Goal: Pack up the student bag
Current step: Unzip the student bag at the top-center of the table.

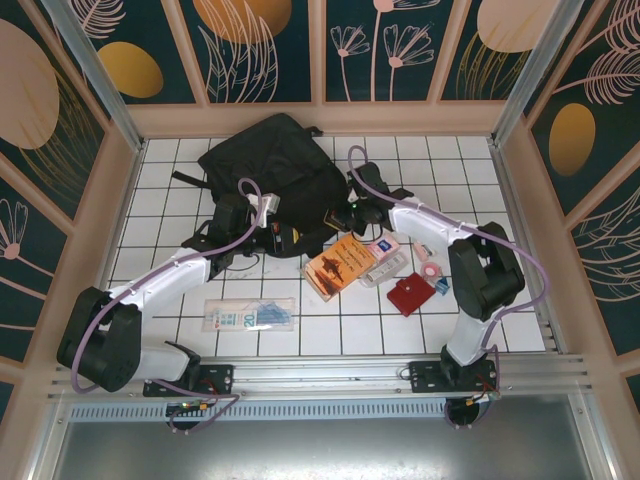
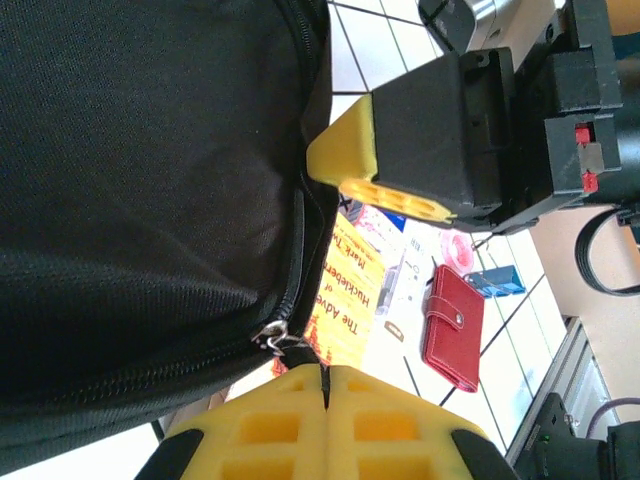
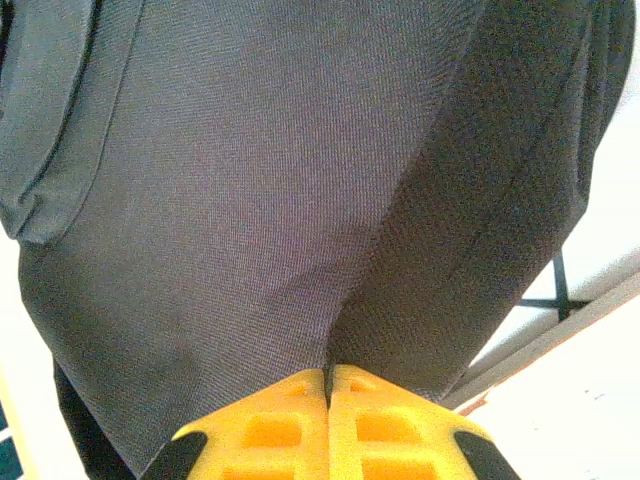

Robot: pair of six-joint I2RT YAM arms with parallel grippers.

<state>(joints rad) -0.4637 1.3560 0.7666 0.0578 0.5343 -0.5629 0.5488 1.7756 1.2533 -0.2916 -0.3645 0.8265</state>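
— Where is your student bag (image 1: 275, 165)?
— Upper middle of the overhead frame, lying on the white tiled table (image 1: 462, 170). Both arms reach to its lower edge.
— Your left gripper (image 2: 324, 372)?
— Jaws fully together, nipping the bag's zipper edge right by the zipper pull (image 2: 271, 334).
— And your right gripper (image 3: 328, 372)?
— Closed tight too, with a fold of black fabric pinched at its tips.

light: bright, even | shadows: soft, short | wrist views: near fingers (image 2: 260, 425) blurred; tiles (image 3: 600, 230) blown out
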